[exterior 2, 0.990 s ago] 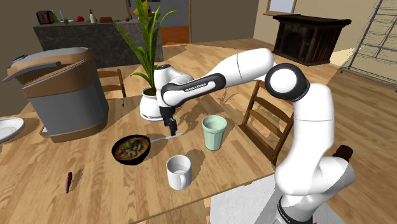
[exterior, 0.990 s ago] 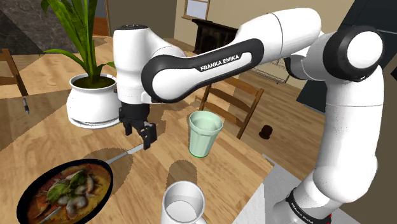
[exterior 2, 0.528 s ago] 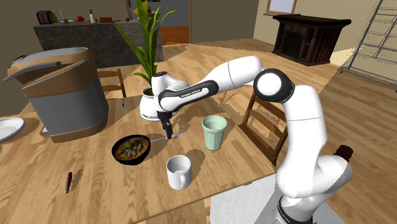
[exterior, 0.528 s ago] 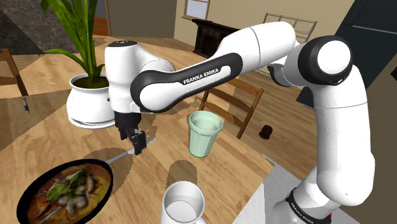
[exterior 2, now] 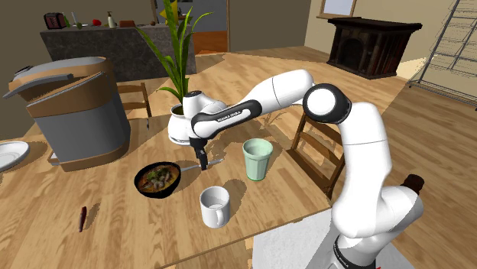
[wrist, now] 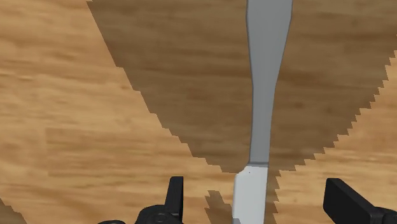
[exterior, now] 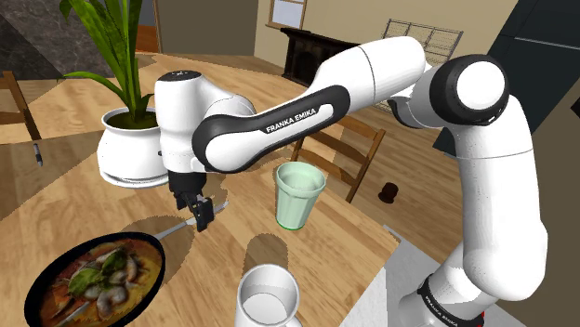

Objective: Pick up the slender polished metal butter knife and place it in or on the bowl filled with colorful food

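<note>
A slender grey metal butter knife (wrist: pixel 266 95) lies flat on the wooden table (exterior: pixel 232 232), running lengthwise between my two fingers. My black gripper (wrist: pixel 257 202) is open and hangs just above the knife, with one finger (wrist: pixel 173 197) on each side and neither touching it. In the shoulder view the gripper (exterior: pixel 197 210) points down over the blade end of the knife (exterior: pixel 173 228), whose other end reaches toward the black bowl (exterior: pixel 139 238) of colourful food. In the second exterior view the gripper (exterior 2: pixel 203 162) stands just beside the bowl (exterior 2: pixel 157 192).
A pale green cup (exterior: pixel 298 195) stands close beside the gripper, and a white mug (exterior: pixel 270 297) sits near the table's front edge. Behind the gripper is a white plant pot (exterior: pixel 135 149). A big grey appliance (exterior 2: pixel 73 115), a white plate (exterior 2: pixel 8 153) and wooden chairs (exterior: pixel 339 153) surround the table.
The gripper has shifted toward the shoulder view's left and come down over the knife, staying open. The knife and bowl have not moved.
</note>
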Controlling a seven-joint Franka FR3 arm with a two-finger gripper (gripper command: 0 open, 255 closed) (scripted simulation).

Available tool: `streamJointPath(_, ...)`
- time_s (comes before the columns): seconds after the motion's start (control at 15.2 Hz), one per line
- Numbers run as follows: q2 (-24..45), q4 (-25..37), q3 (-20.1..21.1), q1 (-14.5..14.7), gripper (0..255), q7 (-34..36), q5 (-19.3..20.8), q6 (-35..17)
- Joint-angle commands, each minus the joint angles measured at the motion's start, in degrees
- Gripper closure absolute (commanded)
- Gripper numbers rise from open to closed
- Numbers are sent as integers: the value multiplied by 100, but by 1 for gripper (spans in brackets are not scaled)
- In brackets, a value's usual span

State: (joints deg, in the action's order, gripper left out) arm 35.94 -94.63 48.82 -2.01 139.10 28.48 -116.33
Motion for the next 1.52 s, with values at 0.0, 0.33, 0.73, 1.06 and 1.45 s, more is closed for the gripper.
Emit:
streamJointPath(0.0,2,0,-1,1,0,0,1,-2)
streamJointPath(0.33,2,1,-1,1,255,0,1,-2)
streamJointPath(0.73,2,0,-1,1,255,0,1,-2)
streamJointPath(1.06,-163,153,111,-51,255,-83,-144,277)
streamJointPath(1.45,-333,385,225,-87,255,-177,-300,631)
